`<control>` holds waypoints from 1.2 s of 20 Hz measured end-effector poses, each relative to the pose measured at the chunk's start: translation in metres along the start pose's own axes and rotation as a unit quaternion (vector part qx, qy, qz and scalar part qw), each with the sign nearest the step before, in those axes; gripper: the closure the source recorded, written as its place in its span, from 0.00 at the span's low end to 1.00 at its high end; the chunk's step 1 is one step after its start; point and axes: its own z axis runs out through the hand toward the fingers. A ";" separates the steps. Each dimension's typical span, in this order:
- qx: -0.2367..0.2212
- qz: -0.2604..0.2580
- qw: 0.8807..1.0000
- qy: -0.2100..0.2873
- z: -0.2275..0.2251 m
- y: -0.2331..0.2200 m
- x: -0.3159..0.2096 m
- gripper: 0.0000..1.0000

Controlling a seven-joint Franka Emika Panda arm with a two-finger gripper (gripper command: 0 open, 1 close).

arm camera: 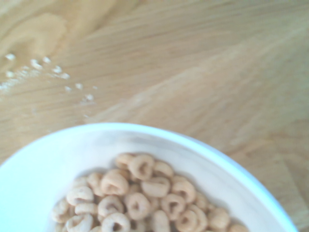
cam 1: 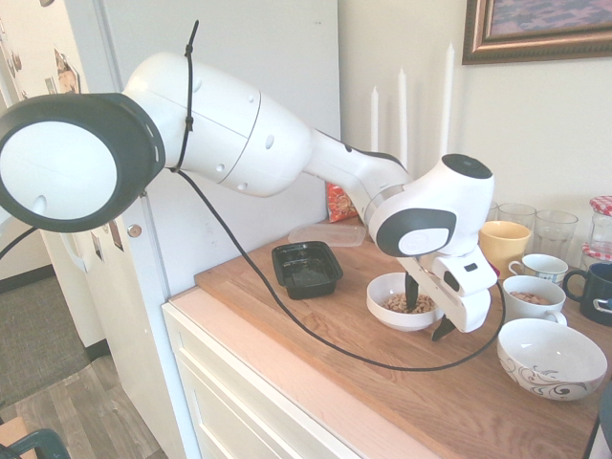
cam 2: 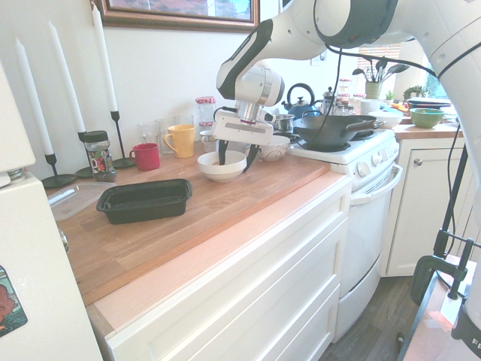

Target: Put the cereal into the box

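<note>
Tool (cam 1: 427, 308) down over the white bowl (cam 1: 402, 316) now, jaws spread wide and gripping nothing: 1 finger (cam 1: 412, 291) dips inside the bowl, the other hangs outside its rim. The cereal (arm camera: 140, 198), tan rings, sits heaped in that bowl on the wooden worktop (cam 1: 335, 354). From the first exterior view, the black box (cam 1: 307, 268) lies at the bowl's 10 o'clock, well apart, nothing visible inside.

You are looking at a home kitchen: a wooden countertop (cam 2: 225, 207) over white drawers (cam 2: 248, 293), a white stove (cam 2: 361, 162) carrying a wok (cam 2: 331, 129) and kettle (cam 2: 302, 98), mugs (cam 2: 180, 140), glasses (cam 1: 555, 229), candles (cam 2: 105, 60) and a framed picture (cam 2: 180, 11).
</note>
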 end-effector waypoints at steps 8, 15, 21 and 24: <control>0.014 -0.002 1.000 -0.008 0.004 -0.011 0.001 1.00; 0.014 -0.004 1.000 -0.008 0.008 -0.014 0.002 1.00; 0.013 -0.004 1.000 -0.009 0.011 -0.014 0.001 1.00; 0.012 -0.005 1.000 -0.009 0.013 -0.014 0.001 1.00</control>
